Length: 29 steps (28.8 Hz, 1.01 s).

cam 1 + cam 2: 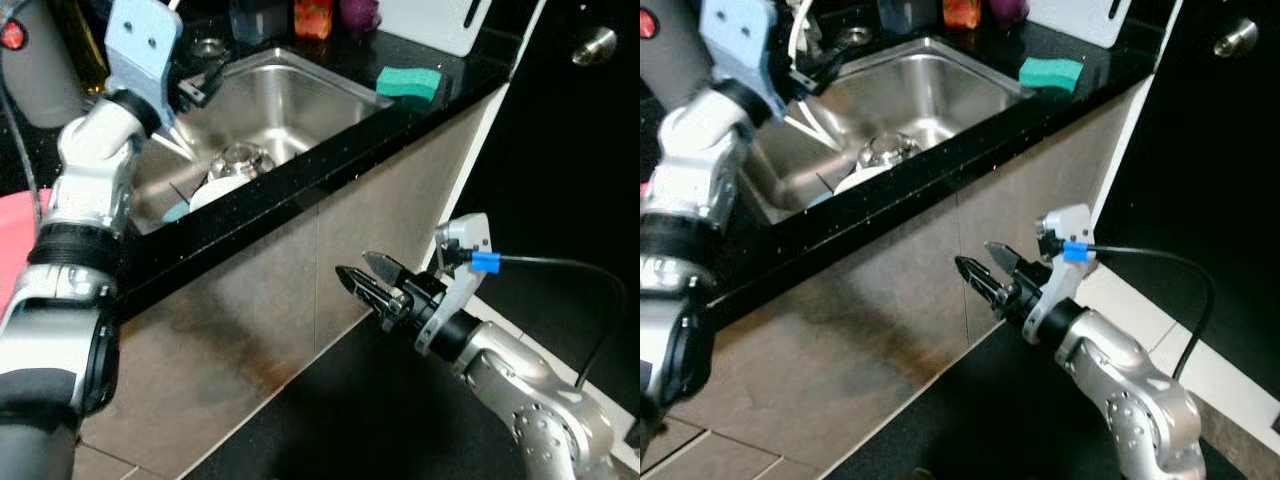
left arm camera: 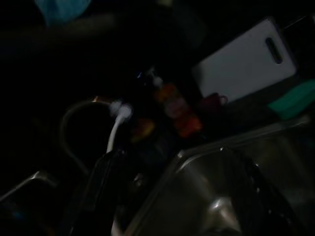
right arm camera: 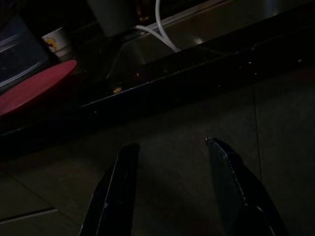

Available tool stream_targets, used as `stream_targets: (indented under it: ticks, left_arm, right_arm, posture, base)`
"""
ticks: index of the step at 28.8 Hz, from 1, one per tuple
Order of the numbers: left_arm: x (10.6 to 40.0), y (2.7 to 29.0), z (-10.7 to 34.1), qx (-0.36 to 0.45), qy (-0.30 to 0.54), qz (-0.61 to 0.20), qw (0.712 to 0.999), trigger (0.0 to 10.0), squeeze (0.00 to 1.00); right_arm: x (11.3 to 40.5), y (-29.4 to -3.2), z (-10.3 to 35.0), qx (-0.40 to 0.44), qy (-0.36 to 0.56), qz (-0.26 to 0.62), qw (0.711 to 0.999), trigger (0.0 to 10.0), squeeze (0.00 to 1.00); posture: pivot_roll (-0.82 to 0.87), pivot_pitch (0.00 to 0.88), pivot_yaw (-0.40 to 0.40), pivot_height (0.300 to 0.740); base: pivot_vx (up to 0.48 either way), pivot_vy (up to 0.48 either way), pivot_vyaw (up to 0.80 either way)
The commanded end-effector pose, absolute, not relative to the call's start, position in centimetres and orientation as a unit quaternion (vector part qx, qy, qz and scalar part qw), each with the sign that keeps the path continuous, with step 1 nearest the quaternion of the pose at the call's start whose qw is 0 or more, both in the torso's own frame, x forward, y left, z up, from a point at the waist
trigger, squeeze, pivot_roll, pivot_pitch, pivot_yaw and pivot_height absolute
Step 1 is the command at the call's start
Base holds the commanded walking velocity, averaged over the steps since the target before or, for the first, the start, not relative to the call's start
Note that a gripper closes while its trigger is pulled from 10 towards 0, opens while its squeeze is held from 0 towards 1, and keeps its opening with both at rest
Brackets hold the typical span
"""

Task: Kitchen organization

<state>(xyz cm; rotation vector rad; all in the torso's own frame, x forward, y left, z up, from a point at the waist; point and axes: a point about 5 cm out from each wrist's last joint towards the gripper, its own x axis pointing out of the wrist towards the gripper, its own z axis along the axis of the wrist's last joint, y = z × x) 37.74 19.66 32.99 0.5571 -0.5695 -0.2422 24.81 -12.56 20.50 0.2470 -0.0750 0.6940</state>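
We stand at a black counter (image 1: 330, 165) whose stainless sink (image 1: 290, 95) holds an upturned metal bowl (image 1: 238, 160) beside a white plate (image 1: 212, 190), both near the sink's front wall. Our left arm reaches up over the sink's left rim, its left gripper (image 1: 200, 88) at the basin's back-left corner; we cannot tell whether its fingers are parted. Our right gripper (image 1: 365, 277) hangs below the counter's front edge, before the tiled cabinet face, fingers spread moderately apart and empty, pointing toward the counter.

A green sponge (image 1: 410, 83) lies at the sink's right rim, long axis at an angle to the counter's front edge. The dim left wrist view adds a white cutting board (image 2: 246, 59) at the counter's back; the right wrist view shows a red plate (image 3: 34, 88) and a small cup (image 3: 58, 40).
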Motion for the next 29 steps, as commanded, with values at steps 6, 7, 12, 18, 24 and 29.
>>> stream_targets:
  ticks: [6,7,12,18,24,29]
  left_arm:
    - [33.6,23.0,30.5,0.386,-0.237,0.002,0.892,10.0,0.00]
    - [32.8,23.6,29.1,0.415,-0.214,0.013,0.884,10.0,0.00]
    - [30.5,24.1,26.2,0.463,-0.162,0.016,0.871,10.0,0.00]
    - [28.7,24.0,25.3,0.487,-0.134,0.027,0.863,10.0,0.00]
    - [27.8,23.0,24.6,0.489,-0.117,0.010,0.864,10.0,0.00]
    - [27.3,21.8,24.1,0.489,-0.101,-0.031,0.866,10.0,0.00]
  right_arm:
    - [25.5,-11.5,20.0,0.124,-0.040,0.377,0.917,10.0,0.00]
    - [25.7,-11.2,19.9,0.126,-0.040,0.387,0.913,10.0,0.00]
    - [26.4,-10.2,19.6,0.130,-0.040,0.418,0.898,10.0,0.00]
    - [26.6,-9.8,19.4,0.126,-0.043,0.432,0.892,10.0,0.00]
    - [26.9,-9.7,19.2,0.125,-0.045,0.438,0.889,10.0,0.00]
    - [27.0,-9.8,18.9,0.127,-0.045,0.436,0.890,10.0,0.00]
  posture:
    - [0.03,0.011,0.029,0.740]
    - [0.05,0.004,0.026,0.740]
    - [0.09,0.000,0.017,0.740]
    - [0.10,0.000,0.010,0.740]
    - [0.11,0.000,0.009,0.740]
    - [0.11,0.000,0.013,0.740]
  base:
    - [0.000,0.000,0.80]
    - [0.000,0.000,0.80]
    - [0.000,0.000,0.80]
    - [0.000,0.000,0.79]
    - [0.000,0.000,0.79]
    - [0.000,0.000,0.47]
